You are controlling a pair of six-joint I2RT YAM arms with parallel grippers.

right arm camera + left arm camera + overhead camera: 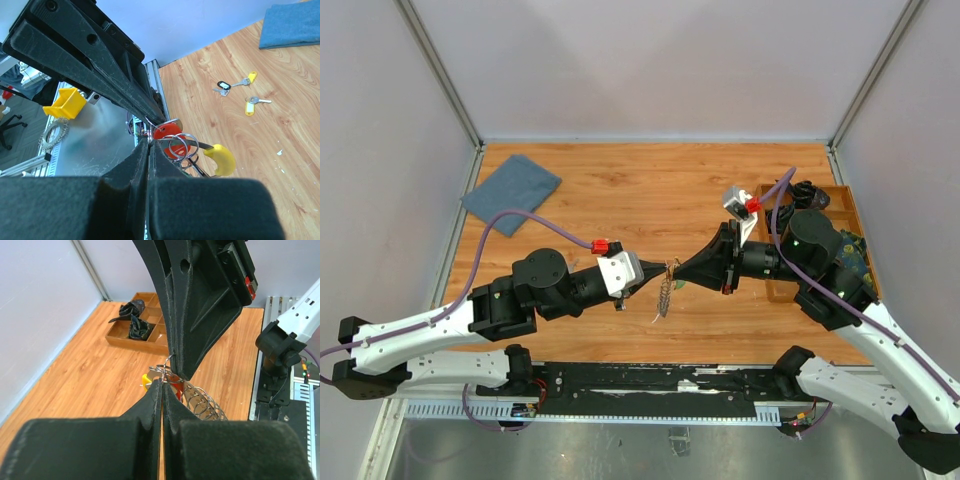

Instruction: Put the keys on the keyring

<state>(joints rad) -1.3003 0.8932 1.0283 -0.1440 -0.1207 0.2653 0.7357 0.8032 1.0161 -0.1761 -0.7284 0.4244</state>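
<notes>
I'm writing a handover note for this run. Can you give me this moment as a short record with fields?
left gripper: shut on the keyring
right gripper: shut on the keyring, tip to tip with the left
keyring: hanging between them, red and yellow tags showing
loose keys: three on the table
tray: black cable bundles inside
cloth: blue, far left

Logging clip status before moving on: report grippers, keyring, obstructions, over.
Both shut: left gripper, right gripper, tip to tip, pinching the keyring. On it, red tag and yellow tag. On the table, loose keys. Nothing in the way.
</notes>
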